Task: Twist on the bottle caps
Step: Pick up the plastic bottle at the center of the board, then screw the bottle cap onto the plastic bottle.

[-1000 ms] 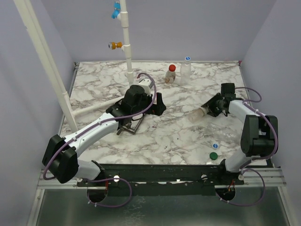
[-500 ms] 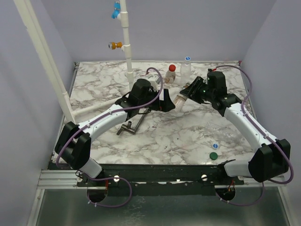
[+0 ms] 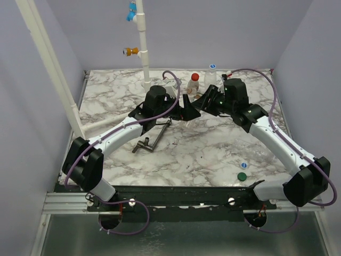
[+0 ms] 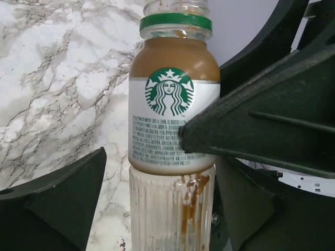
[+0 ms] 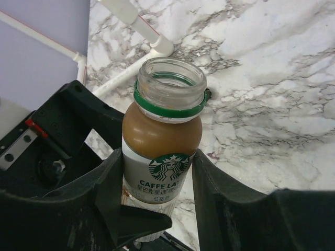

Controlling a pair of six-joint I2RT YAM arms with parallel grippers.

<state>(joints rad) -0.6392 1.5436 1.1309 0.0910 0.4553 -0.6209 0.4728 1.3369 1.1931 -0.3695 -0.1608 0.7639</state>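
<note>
Bottle (image 4: 172,130) now between left gripper's (image 4: 152,206) jaws

two caps (image 3: 242,176) on table (image 3: 186,154), front right

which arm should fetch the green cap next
Right, probably, once it hands off: the green cap lies by its base, while the left gripper stands open around the uncapped bottle the right gripper holds.

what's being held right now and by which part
The right gripper grips the uncapped coffee bottle by its labelled body; the left gripper stands open around its ribbed base.
</note>
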